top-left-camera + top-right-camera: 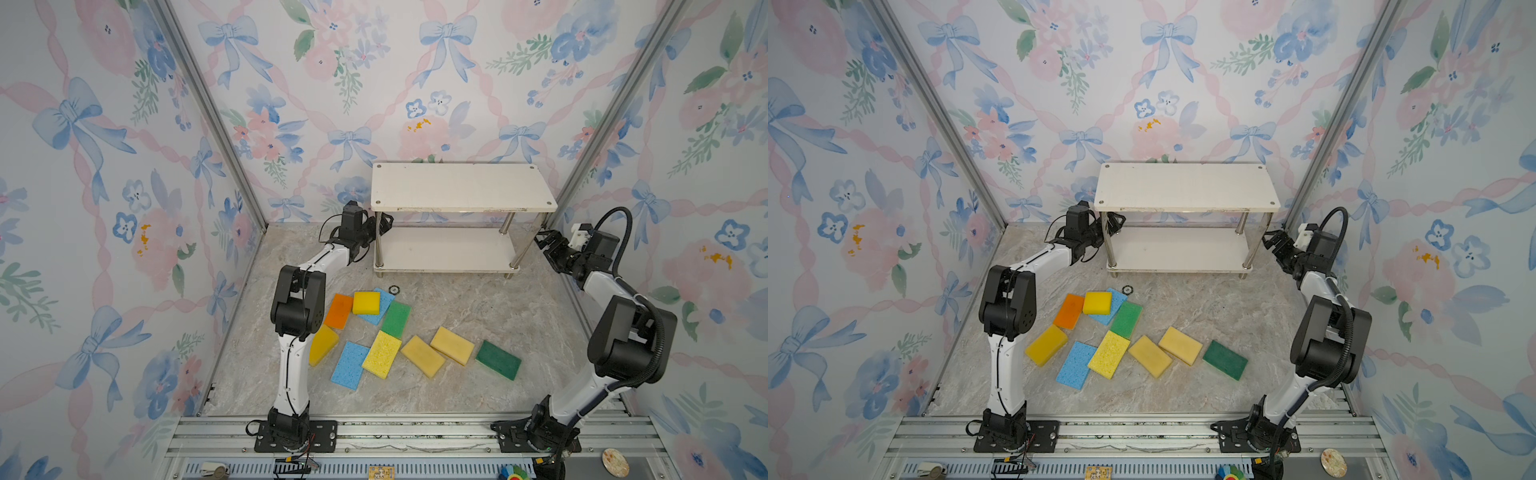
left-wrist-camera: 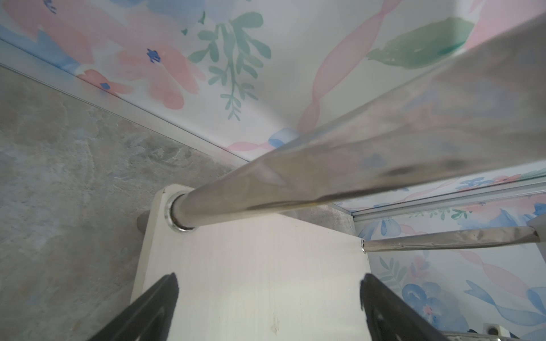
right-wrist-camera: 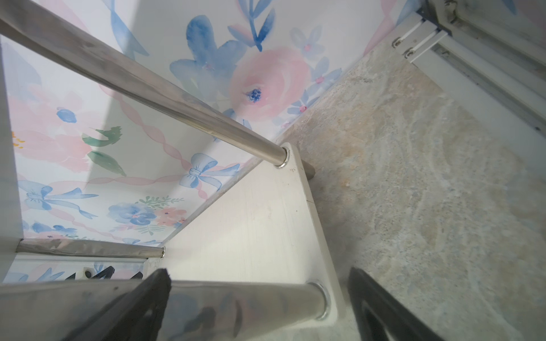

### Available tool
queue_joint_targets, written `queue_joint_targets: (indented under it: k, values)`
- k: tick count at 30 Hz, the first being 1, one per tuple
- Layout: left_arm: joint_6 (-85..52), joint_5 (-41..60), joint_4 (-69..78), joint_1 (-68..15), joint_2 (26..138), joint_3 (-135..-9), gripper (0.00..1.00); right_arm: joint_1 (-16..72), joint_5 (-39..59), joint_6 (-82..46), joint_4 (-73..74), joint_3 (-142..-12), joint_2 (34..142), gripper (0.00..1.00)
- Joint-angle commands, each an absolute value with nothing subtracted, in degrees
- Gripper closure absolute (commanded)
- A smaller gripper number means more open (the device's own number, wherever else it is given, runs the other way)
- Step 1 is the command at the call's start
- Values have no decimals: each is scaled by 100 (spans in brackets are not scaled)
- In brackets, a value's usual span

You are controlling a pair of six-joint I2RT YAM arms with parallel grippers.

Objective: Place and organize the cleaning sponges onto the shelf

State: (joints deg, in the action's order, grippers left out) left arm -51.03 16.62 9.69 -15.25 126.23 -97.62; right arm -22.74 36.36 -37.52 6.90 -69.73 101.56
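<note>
The shelf [image 1: 457, 187] stood between my claws, at 3 o'clock of my left claw [image 1: 383, 222] and 9 o'clock of my right claw [image 1: 543, 241]. The sponges [image 1: 381, 354] lay in a loose cluster, at 6 o'clock of the left and 8 o'clock of the right. Marbled floor [image 1: 478, 316], floral walls [image 1: 332, 83]. Both claws gaped wide and empty, a chrome leg [image 2: 325, 183] close before each.
</note>
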Motion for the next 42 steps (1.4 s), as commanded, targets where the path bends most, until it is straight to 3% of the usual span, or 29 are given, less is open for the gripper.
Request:
queue_joint_targets:
  k: [1,5,16,42]
  values:
    - [-4900,1828,888,-1551,12464,-9595,2,-2552,3406,-4621,513,-7124,10366,3]
    - [-4895,1813,888,-1521,12389,-9486,2,-2369,3321,-4465,-213,-7882,10643,3]
    - [-4807,1861,846,-1284,11989,-9117,2,-1721,3448,-4629,-440,-8818,11353,3]
    - [-4384,1837,808,-910,10716,-7624,2,-681,2943,-4553,-313,-7386,10374,3]
